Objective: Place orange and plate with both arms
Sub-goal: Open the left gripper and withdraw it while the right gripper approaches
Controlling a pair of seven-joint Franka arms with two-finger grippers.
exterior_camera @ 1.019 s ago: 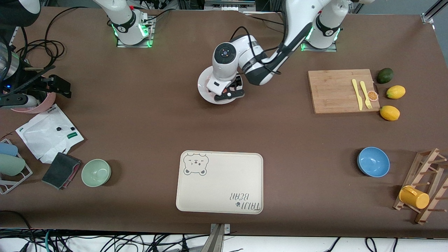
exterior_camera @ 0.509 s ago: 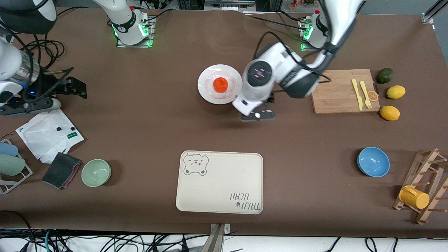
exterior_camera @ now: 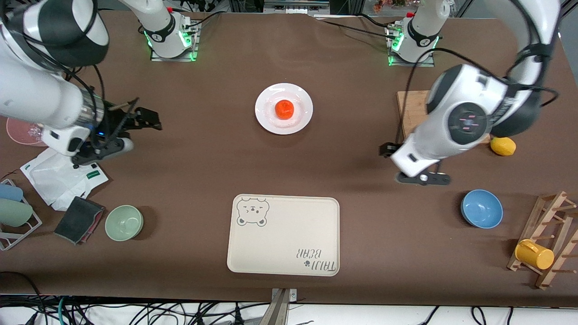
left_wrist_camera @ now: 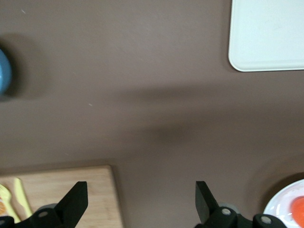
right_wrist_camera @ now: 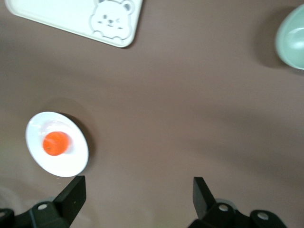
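Nearest the front camera lies the cream bear-print tray (exterior_camera: pixel 283 235), with the green bowl (exterior_camera: pixel 124 222) toward the right arm's end of the table (exterior_camera: pixel 203 158) and the blue bowl (exterior_camera: pixel 482 208) toward the left arm's end. A yellow mug (exterior_camera: pixel 534 254) hangs on a wooden rack (exterior_camera: pixel 548 239) at the table's corner near the blue bowl.

Farther from the camera, the left gripper (left_wrist_camera: pixel 141 202) hangs over bare table between the blue bowl and the cutting board (exterior_camera: pixel 408 113), its fingers (left_wrist_camera: pixel 76 202) spread wide and empty. The right gripper (right_wrist_camera: pixel 138 199) hangs over the table at the right arm's end, above the white paper bag (exterior_camera: pixel 63 174), its fingers (right_wrist_camera: pixel 73 194) likewise released and holding nothing.

Farther still, the plate (exterior_camera: pixel 298 124) sits flat in the middle of the table, well apart from both grippers, and the orange (exterior_camera: pixel 284 109) rests on it at its centre. A lemon (exterior_camera: pixel 502 146) lies just beside the cutting board, partly covered by the left arm.
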